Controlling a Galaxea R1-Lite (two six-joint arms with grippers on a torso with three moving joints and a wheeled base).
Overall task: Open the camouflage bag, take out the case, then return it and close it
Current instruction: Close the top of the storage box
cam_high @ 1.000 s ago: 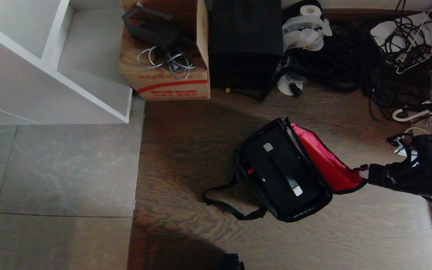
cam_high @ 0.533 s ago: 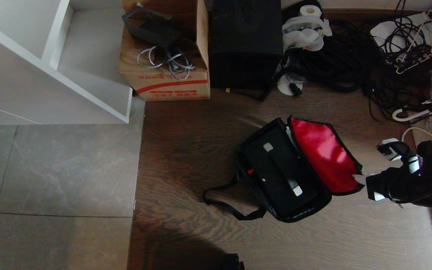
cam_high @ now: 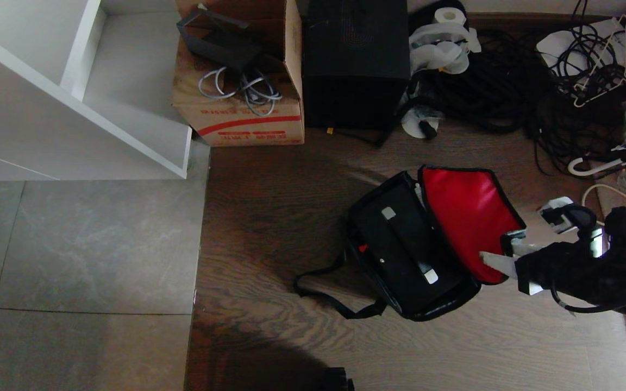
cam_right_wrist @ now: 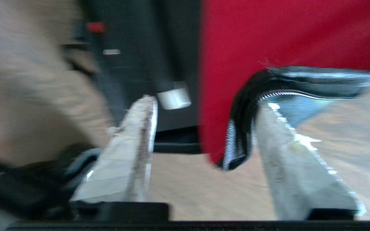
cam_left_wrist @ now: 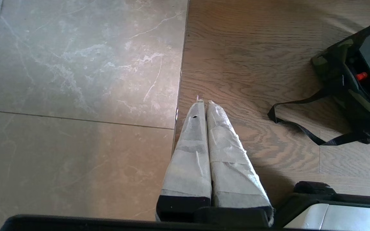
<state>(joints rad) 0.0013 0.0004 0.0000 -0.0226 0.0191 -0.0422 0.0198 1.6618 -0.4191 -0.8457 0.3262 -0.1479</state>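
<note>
Nearest us, our left gripper (cam_left_wrist: 203,104) hangs parked w/ fingers pressed together over the seam where tile meets wood floor (cam_high: 269,217). Further out, our right gripper (cam_high: 500,251) sits at the near corner of the red lid (cam_high: 468,217), fingers spread apart, lid edge between them. The camouflage bag (cam_high: 400,304) lies open mid-floor, long axis diagonal, far-left to near-right. The case (cam_high: 400,244) lies inside, handle along that same diagonal.
</note>
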